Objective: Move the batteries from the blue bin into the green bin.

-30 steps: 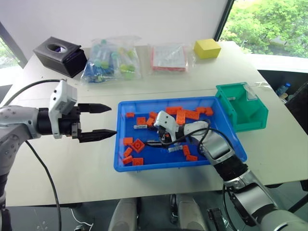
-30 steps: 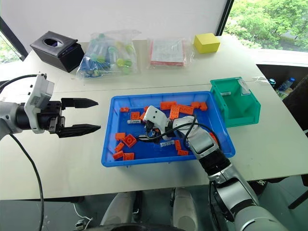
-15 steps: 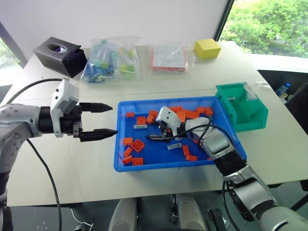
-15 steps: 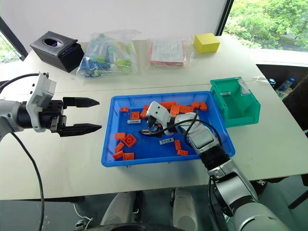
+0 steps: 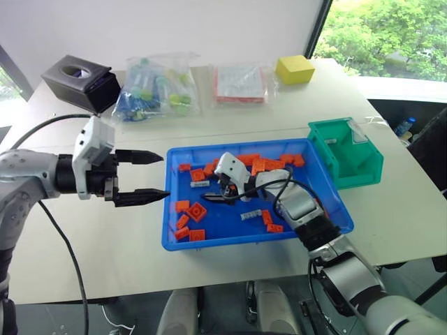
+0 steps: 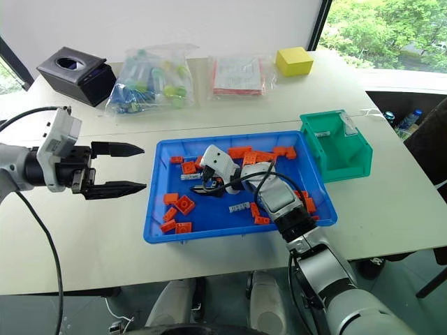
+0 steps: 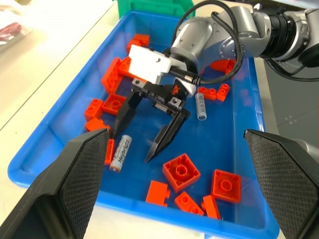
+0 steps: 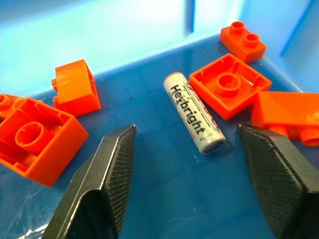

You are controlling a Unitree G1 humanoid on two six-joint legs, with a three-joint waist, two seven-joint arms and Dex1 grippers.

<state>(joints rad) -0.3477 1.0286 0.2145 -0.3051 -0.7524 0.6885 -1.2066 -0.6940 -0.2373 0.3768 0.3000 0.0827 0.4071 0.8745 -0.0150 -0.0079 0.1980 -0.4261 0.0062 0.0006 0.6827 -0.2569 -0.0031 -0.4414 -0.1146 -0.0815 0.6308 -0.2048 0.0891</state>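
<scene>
Lying between right gripper (image 8: 184, 164) fingers: battery (image 8: 193, 112)

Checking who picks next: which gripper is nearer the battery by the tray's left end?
Right. The right gripper hangs open just over that battery; the left gripper hovers outside the blue bin.

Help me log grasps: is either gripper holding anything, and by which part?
Nothing is held. The right gripper hangs open over a battery in the blue bin; the left gripper is open beside it.
</scene>
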